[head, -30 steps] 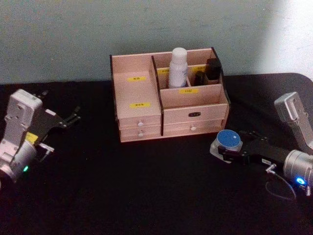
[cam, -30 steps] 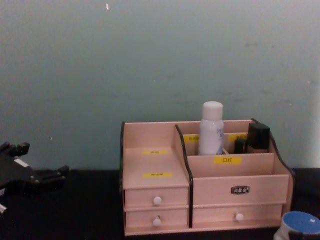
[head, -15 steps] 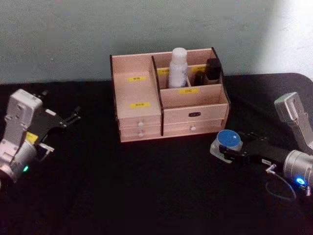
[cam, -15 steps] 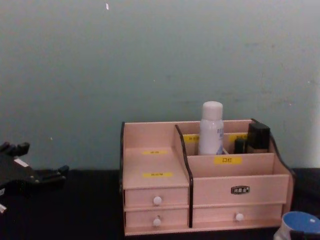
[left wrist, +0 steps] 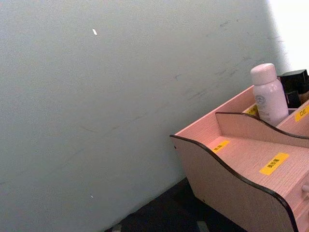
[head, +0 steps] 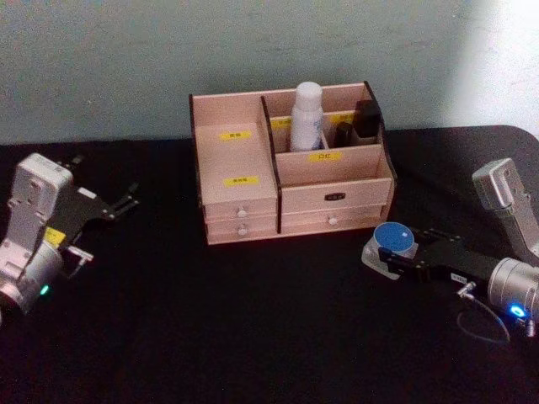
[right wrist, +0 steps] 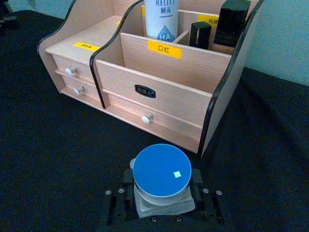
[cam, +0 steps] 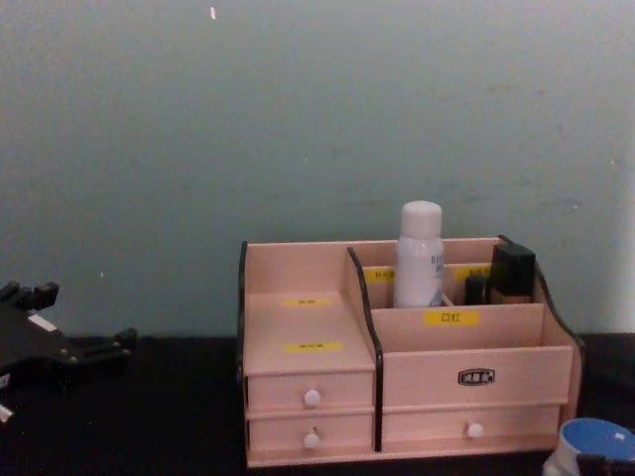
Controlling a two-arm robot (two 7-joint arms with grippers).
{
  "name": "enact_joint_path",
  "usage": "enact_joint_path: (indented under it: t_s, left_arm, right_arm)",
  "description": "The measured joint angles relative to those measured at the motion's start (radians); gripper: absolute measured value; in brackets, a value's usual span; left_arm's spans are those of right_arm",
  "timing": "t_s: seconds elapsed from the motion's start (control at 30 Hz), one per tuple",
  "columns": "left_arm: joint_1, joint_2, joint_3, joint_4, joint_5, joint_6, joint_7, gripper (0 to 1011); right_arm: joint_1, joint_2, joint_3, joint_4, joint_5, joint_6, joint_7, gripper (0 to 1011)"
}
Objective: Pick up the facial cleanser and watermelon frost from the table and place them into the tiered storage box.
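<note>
So the blue-lidded jar, which I'm guessing is the watermelon frost, is sitting on the black table just in front of the right end of the tiered storage box, near it but not touching. Honestly not much is different from a second ago: the jar is in the same spot and not lifted. The one small shift I can make out is the right gripper snugging in around it. Its jaws now sit on either side of the jar body and look pressed against it, so I'd call that a pinch rather than a loose straddle. To me that means the grab is basically done and the lift is the next thing, then a short carry up and over the front wall of the box. Back in the box, a white bottle already stands upright in a far compartment, probably the facial cleanser, though I can't confirm that. Some black items stand just to its right. If so, this jar is the last piece. The left gripper is parked way off on the left side of the table, jaws spread, holding nothing, and it's barely budged.
</note>
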Motion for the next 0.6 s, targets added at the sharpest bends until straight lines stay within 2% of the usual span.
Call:
enact_joint_path:
  t_s: [0.6]
  left_arm:
    - [0.0, 0.0, 0.0, 0.0, 0.0, 0.0, 0.0, 1001]
  right_arm:
    - [0.0, 0.004, 0.0, -0.006, -0.002, -0.005, 0.005, 706]
